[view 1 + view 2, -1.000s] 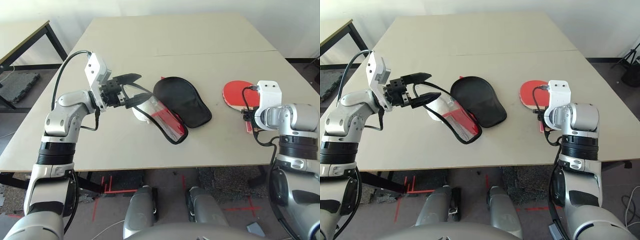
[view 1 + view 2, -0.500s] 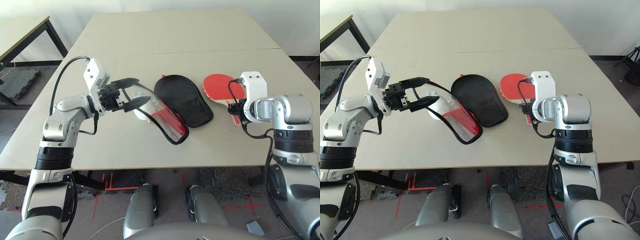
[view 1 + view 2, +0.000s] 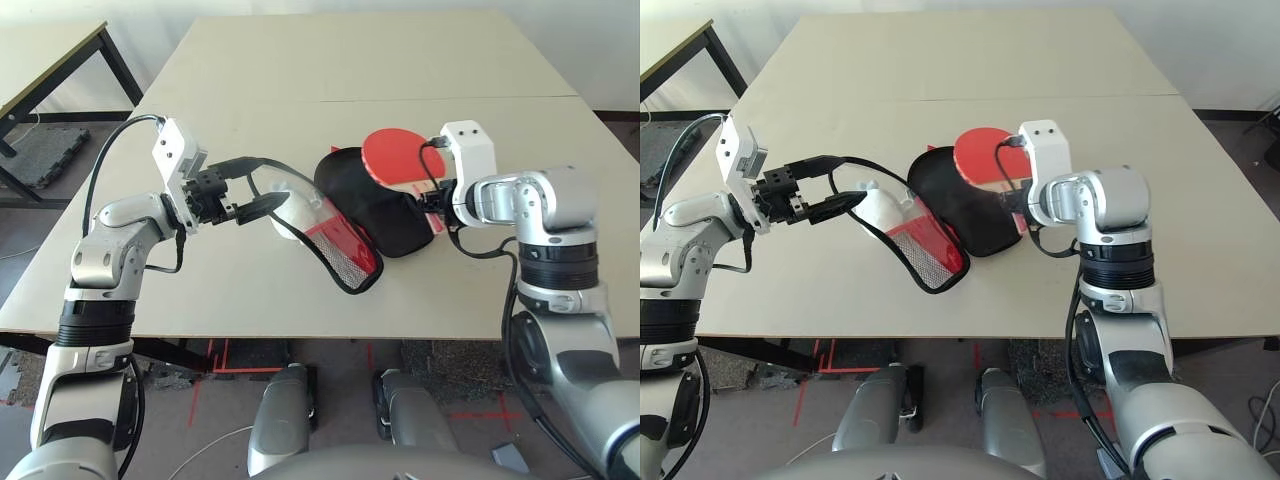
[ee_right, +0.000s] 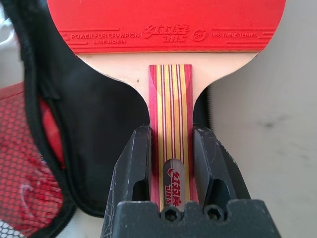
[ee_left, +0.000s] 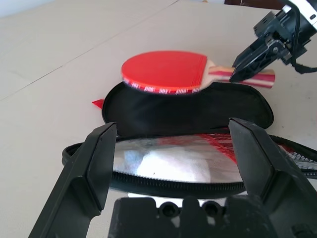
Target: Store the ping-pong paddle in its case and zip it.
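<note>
Right gripper (image 4: 171, 163) pinched on the striped wooden handle of the ping-pong paddle (image 3: 398, 158), one black finger against each side of the grip. Paddle carried clear of the table (image 3: 340, 70), red face level above the black half of the case (image 3: 378, 205), near mid-table and well in from every edge. Case lying unzipped and spread wide: black half flat on the surface, red mesh-pocket half (image 3: 343, 250) angled toward the near edge, silvery lining exposed. Left gripper (image 3: 256, 190) spread to full width, fingers straddling the raised zipper rim at the case's left end, not clamped on it.
</note>
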You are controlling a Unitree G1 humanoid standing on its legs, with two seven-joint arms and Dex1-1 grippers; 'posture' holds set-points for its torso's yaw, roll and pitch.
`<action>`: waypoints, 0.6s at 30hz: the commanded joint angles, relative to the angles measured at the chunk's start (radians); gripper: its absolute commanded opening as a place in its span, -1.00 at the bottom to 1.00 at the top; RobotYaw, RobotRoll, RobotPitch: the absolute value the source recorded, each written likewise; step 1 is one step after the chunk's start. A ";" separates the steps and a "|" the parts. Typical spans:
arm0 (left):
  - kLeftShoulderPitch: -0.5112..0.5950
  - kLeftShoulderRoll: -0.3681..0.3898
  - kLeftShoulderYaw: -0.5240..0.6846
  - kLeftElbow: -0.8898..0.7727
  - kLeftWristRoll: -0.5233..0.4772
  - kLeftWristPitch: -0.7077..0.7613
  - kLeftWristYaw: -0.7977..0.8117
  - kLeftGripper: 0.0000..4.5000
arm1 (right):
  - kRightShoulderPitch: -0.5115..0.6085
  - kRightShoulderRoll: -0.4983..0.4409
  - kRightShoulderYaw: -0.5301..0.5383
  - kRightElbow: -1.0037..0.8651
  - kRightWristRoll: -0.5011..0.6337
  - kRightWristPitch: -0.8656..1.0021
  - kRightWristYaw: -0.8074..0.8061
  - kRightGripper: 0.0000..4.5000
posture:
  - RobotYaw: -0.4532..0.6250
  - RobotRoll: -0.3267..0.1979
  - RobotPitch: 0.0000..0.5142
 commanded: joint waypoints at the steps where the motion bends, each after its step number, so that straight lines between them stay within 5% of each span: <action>1: 0.013 0.016 0.004 -0.023 -0.003 0.012 0.000 1.00 | -0.036 0.013 0.022 0.002 0.004 -0.033 0.005 -0.54 | 0.29 0.25 -0.52; 18: 0.020 -0.010 0.006 -0.096 -0.043 0.056 0.036 1.00 | -0.026 -0.095 0.167 0.057 0.012 -0.143 0.117 -0.54 | 0.26 0.25 -0.54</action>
